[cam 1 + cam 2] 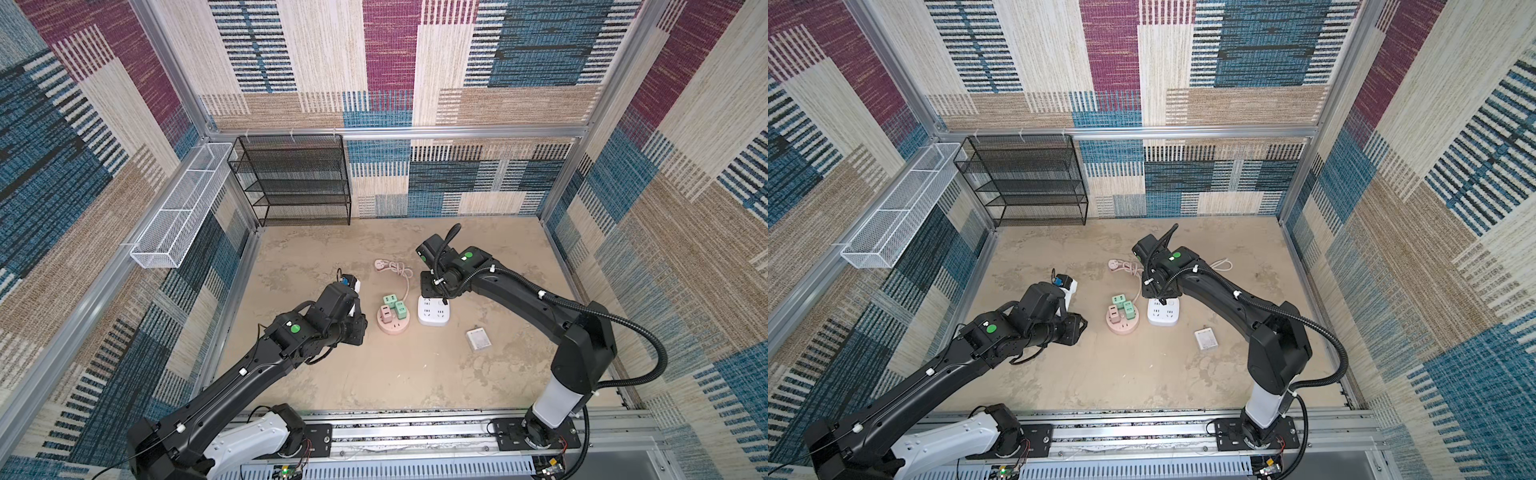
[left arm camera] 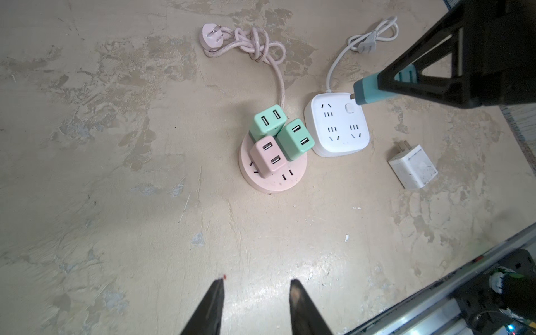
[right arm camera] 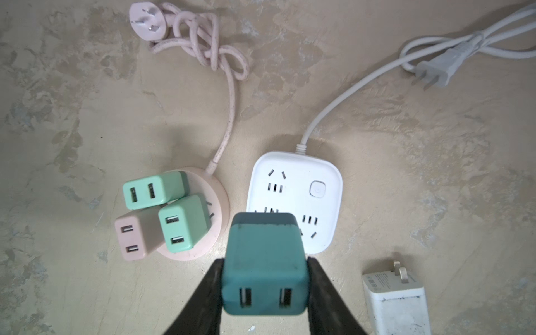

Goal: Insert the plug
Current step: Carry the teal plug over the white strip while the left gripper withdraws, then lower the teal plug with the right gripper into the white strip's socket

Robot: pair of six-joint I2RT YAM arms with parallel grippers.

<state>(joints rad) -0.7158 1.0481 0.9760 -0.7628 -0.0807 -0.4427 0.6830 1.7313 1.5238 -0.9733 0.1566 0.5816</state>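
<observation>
Here, the plug above the socket block

The right claw (image 3: 264, 266) clamps the teal two-port USB charger plug (image 3: 264, 246) by its sides, over the white square power strip (image 3: 293, 185) on the bench (image 2: 116, 203). Just beside: a pink round strip (image 3: 222, 200) crowded with three chargers (image 3: 182, 223); a white charger (image 3: 394, 301) lies near. The left claw (image 2: 257, 282), part-open, holds nothing.

Robot test cell, lab setup: aluminium frame (image 1: 415, 132) boxed in with patterned wall panels (image 1: 390, 50), my left arm (image 1: 232, 380) and right arm (image 1: 519, 297) bolted to a rail (image 1: 415, 434) up front, mesh shelf (image 1: 295, 183) at back.
</observation>
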